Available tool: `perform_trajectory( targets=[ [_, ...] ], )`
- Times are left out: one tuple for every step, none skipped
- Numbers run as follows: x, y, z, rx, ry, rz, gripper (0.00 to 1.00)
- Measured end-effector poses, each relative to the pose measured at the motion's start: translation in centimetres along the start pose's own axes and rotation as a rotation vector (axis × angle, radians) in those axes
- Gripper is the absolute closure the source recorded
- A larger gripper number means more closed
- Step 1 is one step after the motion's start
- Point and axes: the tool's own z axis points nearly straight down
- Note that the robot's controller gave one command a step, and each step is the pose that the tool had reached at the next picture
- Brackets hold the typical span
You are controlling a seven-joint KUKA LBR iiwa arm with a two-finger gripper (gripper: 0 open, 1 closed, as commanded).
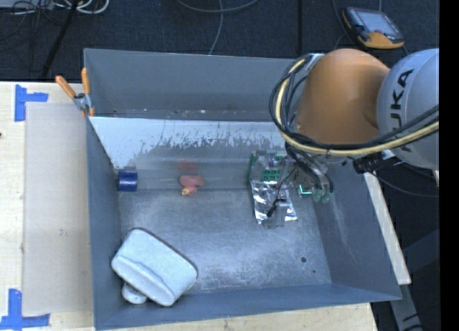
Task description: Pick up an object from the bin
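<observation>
Inside the grey metal bin (179, 86), far left along the foot of the back wall: a small blue cylinder (128, 180), lying on its side, clear of everything else.

Lower down, in the near-left corner: a large pale grey padded oblong with rounded corners (156, 265), set slantwise on the floor, with a small whitish round piece (133, 294) peeping out from under its near edge.

Further right, back at the foot of the rear wall: a small pink lump (191, 180), with a tiny yellowish bit (188, 191) just at its near side. Well apart from the blue cylinder on one side and from the gripper on the other. Nearest of the loose things to the gripper, yet off to its left and not beneath it.

Right of the middle, the gripper (273, 211): shiny silver metal below green circuit boards, hanging low over a bare, speckled patch of floor close to the rear wall. Open or closed: cannot tell from this angle.

Above and to the right, the rounded orange cover (337, 97) at the wrist, ringed with black and yellow cables (287, 118). Behind it, the pale grey arm (419, 100), reaching in over the right rim.
</observation>
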Motion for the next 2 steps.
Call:
perform_trajectory(
  targets=[
    [0.8,-8.2,6.2,0.003,-0.001,-0.016,0.00],
    [-2.9,-7.3,10.8,0.000,-0.007,-0.163,0.00]
  ],
)
